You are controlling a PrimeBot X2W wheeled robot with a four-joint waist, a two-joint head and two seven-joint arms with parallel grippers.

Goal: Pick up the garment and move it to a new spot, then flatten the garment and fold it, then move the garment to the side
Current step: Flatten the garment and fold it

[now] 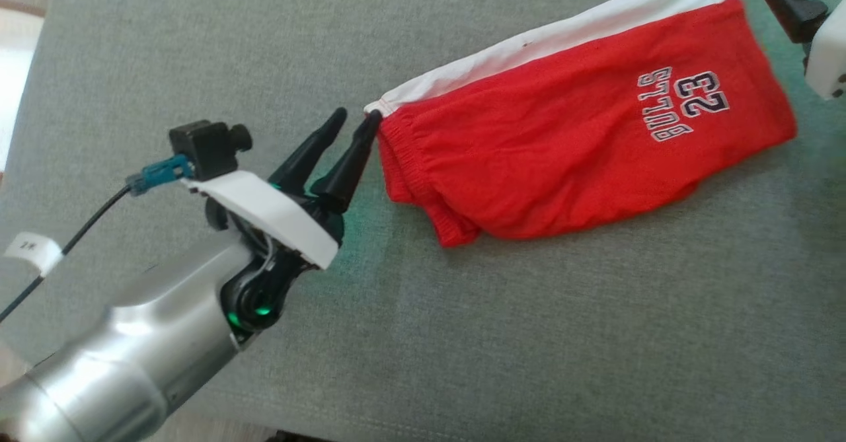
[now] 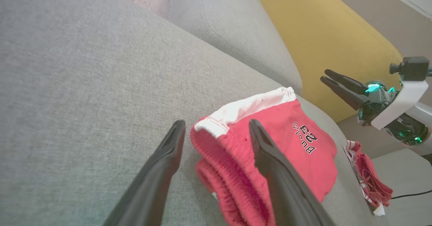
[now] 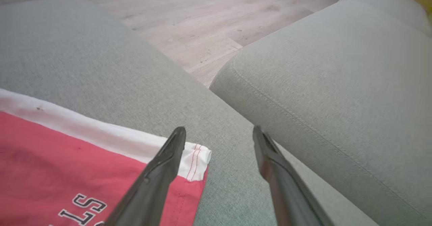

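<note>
Silver forearm (image 1: 132,356) of the left arm rises from the lower corner of the head view, with a small black camera (image 1: 208,145) and a dark cable (image 1: 79,234) at its wrist. At its end the left pincer (image 1: 357,115) has its two dark fingers apart and clamps nothing. Straight ahead of it the garment (image 1: 581,145), a pair of red shorts with a white side stripe, lies folded on the grey sofa cushion (image 1: 198,45), its gathered elastic waistband turned toward this pincer. One fingertip appears to touch the white corner of that waistband. In the left wrist view the same corner shows in the gap between the fingers, and I cannot tell whether either finger presses on it. The right pincer (image 3: 218,129) hangs at the garment's far end, by the "BULLS 23" lettering, with its fingers likewise spread wide and empty. One of them crosses over the stitched white hem corner and the other is over bare cushion; contact cannot be judged. Beyond the right pincer are a second grey cushion (image 3: 337,67) and a wooden floor (image 3: 202,16). In the left wrist view a yellow cushion (image 2: 320,33) stands behind the right pincer, and a crumpled red-and-white cloth (image 2: 368,177) lies beneath it.
</note>
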